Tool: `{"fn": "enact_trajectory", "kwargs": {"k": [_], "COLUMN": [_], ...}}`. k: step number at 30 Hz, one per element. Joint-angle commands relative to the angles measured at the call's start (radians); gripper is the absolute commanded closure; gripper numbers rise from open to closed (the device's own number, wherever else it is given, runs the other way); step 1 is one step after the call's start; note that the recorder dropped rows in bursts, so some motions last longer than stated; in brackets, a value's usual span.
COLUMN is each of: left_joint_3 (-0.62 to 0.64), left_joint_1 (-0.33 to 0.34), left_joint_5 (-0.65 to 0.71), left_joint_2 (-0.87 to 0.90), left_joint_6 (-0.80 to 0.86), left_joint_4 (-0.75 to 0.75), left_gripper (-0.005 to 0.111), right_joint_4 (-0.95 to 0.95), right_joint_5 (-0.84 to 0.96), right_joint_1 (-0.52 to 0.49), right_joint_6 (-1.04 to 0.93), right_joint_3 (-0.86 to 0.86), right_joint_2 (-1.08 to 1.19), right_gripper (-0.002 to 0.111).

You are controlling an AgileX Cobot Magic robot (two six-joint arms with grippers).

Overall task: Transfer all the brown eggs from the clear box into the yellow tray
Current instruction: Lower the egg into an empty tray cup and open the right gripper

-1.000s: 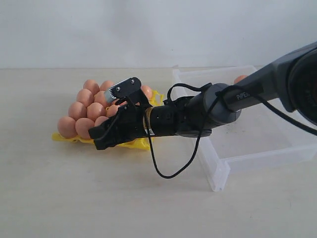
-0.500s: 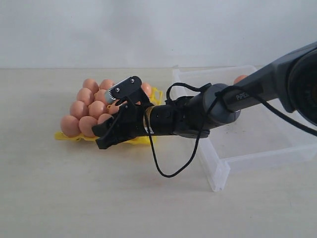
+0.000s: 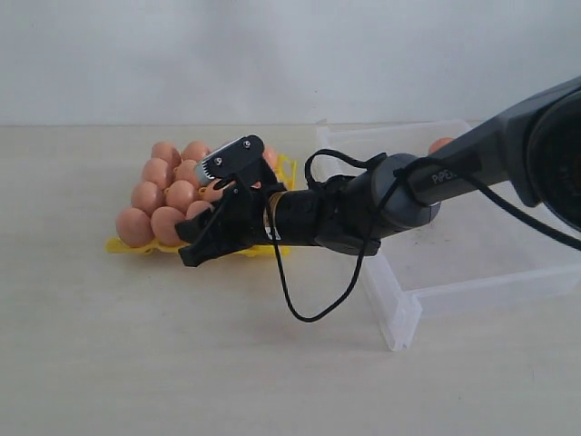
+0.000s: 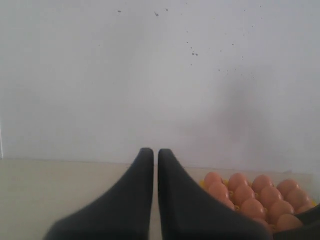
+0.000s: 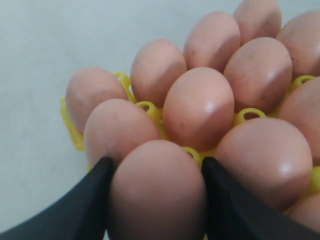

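Right end effector point(image 5: 156, 167) grasps one brown egg point(image 5: 157, 200) at the yellow tray point(image 3: 127, 245) edge, fingers point(image 5: 95, 200) against both its sides. Tray full of brown eggs point(image 3: 168, 195) sits on surface point(image 3: 136, 363) beside clear box point(image 3: 399, 313). Left end effector point(image 4: 156, 165) clenched, empty.

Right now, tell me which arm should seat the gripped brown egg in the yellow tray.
Right. The right gripper holds the brown egg between both fingers at the yellow tray, so it probably need only lower and let go. The left gripper is shut, empty, and back from the tray.
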Motion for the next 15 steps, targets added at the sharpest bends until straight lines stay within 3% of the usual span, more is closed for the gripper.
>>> {"fn": "enact_trajectory", "kwargs": {"k": [1, 15], "left_joint_3": [-0.003, -0.003], "left_joint_1": [-0.004, -0.004], "left_joint_5": [-0.006, -0.006], "left_joint_2": [-0.001, -0.001], "left_joint_6": [0.003, 0.003], "left_joint_4": [-0.005, -0.005], "left_gripper": [0.103, 0.103], "right_joint_4": [0.096, 0.084], "right_joint_5": [0.049, 0.021], "right_joint_1": [-0.003, -0.003], "right_joint_6": [-0.106, -0.119], "right_joint_3": [-0.004, -0.004], "right_joint_2": [-0.001, -0.041], "right_gripper": [0.108, 0.108]}}
